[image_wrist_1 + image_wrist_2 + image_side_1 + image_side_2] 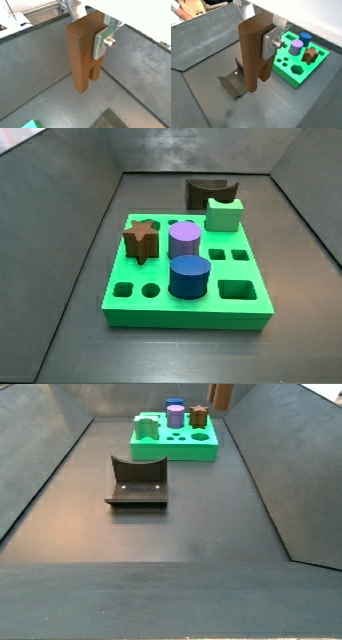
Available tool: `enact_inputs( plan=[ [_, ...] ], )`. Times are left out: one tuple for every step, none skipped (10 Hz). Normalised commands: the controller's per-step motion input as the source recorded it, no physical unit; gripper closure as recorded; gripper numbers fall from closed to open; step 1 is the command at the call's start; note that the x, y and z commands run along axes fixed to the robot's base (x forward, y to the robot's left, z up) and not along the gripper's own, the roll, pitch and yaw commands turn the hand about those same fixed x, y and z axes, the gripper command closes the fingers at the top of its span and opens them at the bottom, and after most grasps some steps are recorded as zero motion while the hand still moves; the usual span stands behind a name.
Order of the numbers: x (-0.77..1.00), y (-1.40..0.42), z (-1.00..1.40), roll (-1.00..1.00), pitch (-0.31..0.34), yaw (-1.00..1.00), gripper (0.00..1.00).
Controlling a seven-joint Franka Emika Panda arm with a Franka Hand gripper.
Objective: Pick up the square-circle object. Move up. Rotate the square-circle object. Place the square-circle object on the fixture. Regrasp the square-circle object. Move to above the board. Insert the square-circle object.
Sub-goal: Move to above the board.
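Hanging right under my wrist is the square-circle object, a long brown bar with two legs of equal length, one square and one round, held upright and clear of the grey floor. My gripper has its jaws narrowed onto the bar's upper part; one silver finger lies flat against the side, the opposite one is hidden behind the wood. It looks to me like a stiff, solid, fairly light piece with smooth faces, so I judge it could twist or slide in a light pinch, and the flat sides up high are the sensible place to hold. Below the bar's tip stands the fixture, a dark bracket on its base plate, not touched. Farther off lies the board, bright green, carrying a purple cylinder, a blue cylinder and a brown star peg. Neither side view shows my gripper.
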Motion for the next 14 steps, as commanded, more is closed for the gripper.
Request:
enact_inputs(
  plan=[
    [0.15, -1.00, 0.00, 0.00, 0.561, -0.37, 1.00],
    [0.15, -1.00, -0.02, 0.01, 0.525, -0.33, 1.00],
    [0.17, -1.00, -0.01, 0.00, 0.451, -0.19, 1.00],
    [0.18, -1.00, -0.01, -0.03, 0.359, -0.09, 1.00],
    [0.18, -1.00, -0.01, -0.03, 0.231, -0.03, 1.00],
    [0.18, -1.00, 0.00, -0.02, 0.161, -0.01, 1.00],
    [0.19, -1.00, 0.00, -0.01, 0.112, 0.00, 1.00],
    [0.20, -1.00, 0.00, -0.02, 0.103, 0.00, 1.00],
    [0.22, -1.00, 0.01, 0.01, 0.105, 0.01, 1.00],
    [0.23, -1.00, 0.01, 0.00, 0.111, 0.01, 1.00],
    [0.26, -1.00, 0.02, 0.01, 0.115, 0.01, 1.00],
    [0.23, -0.79, 0.02, 0.03, 0.115, 0.01, 1.00],
    [0.19, -0.50, 0.02, 0.04, 0.120, 0.01, 1.00],
    [0.13, -0.25, 0.02, 0.05, 0.113, 0.01, 1.00]
  ],
)
